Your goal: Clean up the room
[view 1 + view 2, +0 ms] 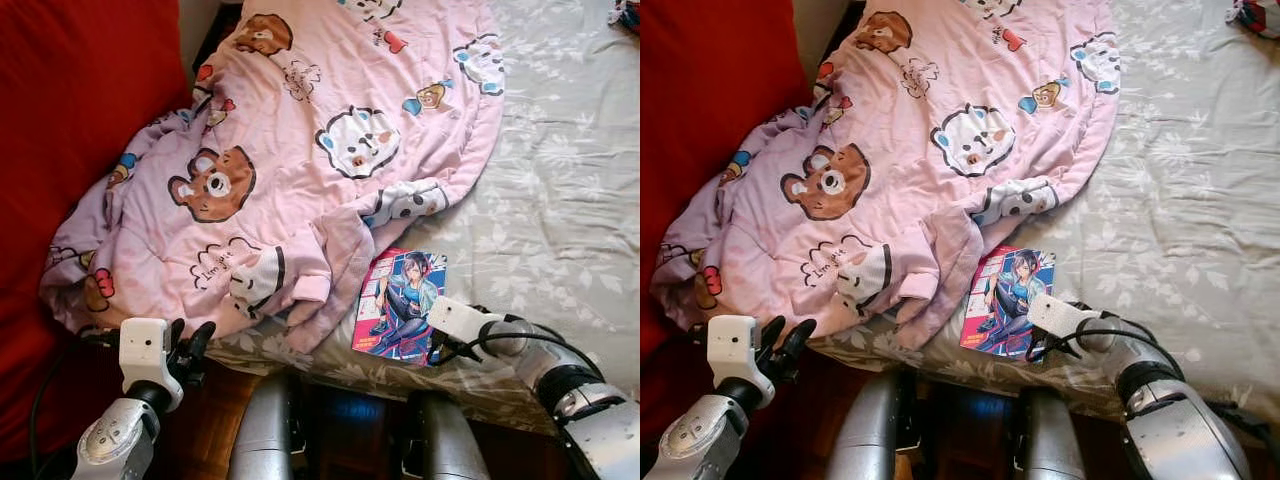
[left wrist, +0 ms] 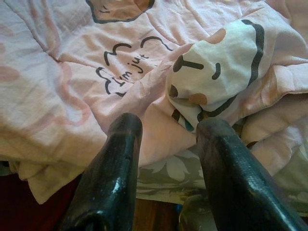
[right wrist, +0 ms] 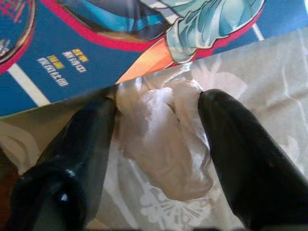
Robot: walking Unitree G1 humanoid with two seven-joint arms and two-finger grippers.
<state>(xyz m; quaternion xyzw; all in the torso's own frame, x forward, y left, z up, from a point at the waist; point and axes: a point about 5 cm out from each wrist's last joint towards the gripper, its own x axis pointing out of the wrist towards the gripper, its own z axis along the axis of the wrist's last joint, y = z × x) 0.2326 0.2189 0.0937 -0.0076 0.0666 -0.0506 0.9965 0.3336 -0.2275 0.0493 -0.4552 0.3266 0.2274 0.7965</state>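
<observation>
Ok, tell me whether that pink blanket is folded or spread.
Spread but rumpled: the pink blanket lies open across the bed, bunched at its near edge.

Two silver arms are ending in white wrist blocks; black cables are looping along each. The left gripper [image 1: 193, 345] and right gripper [image 3: 156, 113] are showing long, glossy black fingers.

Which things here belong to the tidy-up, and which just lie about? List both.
Job in hand:
comic book, at the bed's edge
crumpled clear wrapper, between the right end effector fingers
rumpled pink bear blanket, before the left end effector

Lying about:
grey floral bedsheet
red upholstery
</observation>
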